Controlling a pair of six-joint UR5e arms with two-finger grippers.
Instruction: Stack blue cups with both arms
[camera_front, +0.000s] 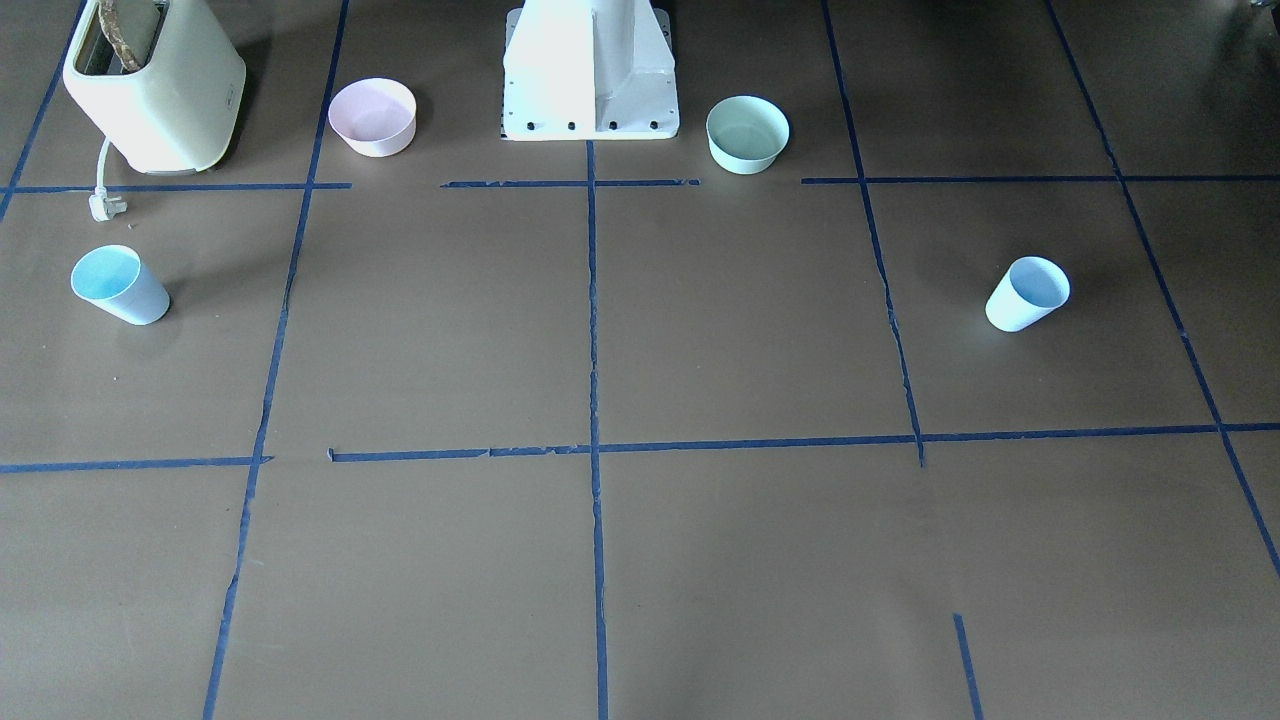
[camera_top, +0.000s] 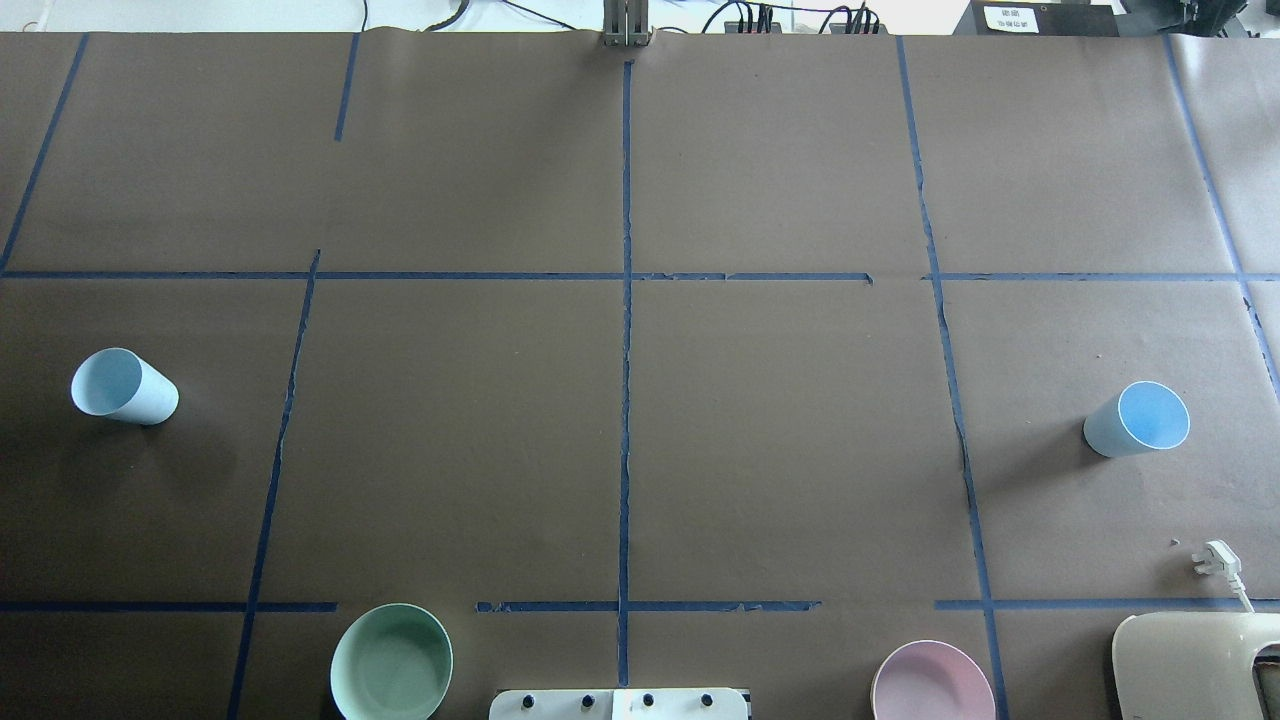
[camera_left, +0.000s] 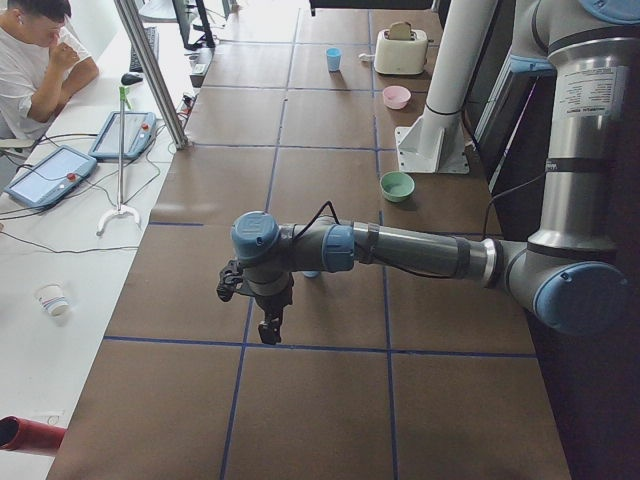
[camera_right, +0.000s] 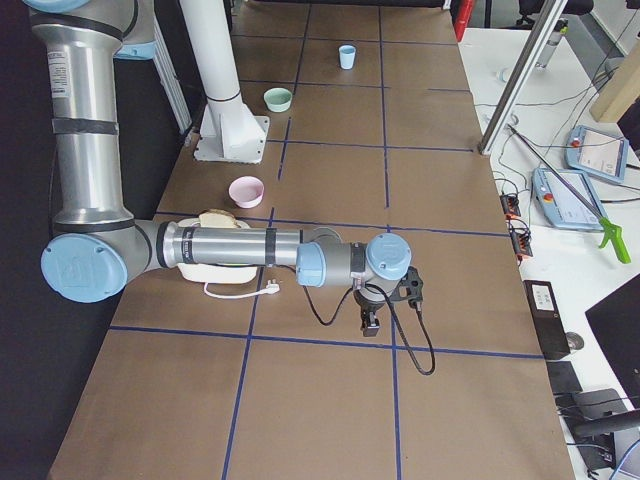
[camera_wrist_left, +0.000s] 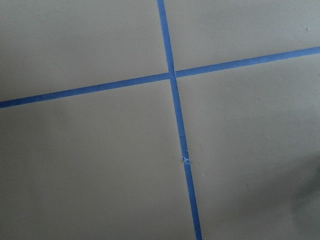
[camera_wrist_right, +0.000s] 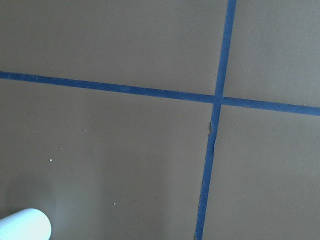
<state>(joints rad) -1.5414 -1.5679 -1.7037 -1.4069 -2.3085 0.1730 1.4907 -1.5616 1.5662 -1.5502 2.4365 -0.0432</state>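
The left claw (camera_left: 268, 328) hangs fingers-down well above the table (camera_top: 780, 450). It appears only in the side view from its end, so whether it is spread or pressed together cannot be told. The right claw (camera_right: 371, 322) hangs the same way at the opposite end, also seen only from the side and just as unclear. The overhead and front views show only the table and the things on it.

One blue cup (camera_top: 122, 385) stands upright past the left claw, toward the table's middle. From the side, the left arm (camera_left: 420, 250) hides most of it. The other blue cup (camera_top: 1137, 420) stands likewise past the right claw. Both are empty and well apart, with a wide stretch of tape-lined table between them.

Farther off, flanking the white base (camera_front: 590, 70), sit an empty green bowl (camera_top: 392, 660) and an empty pink bowl (camera_top: 932, 685). Beyond the pink bowl, a toaster (camera_front: 155, 85) holds a bread slice (camera_front: 118, 30).
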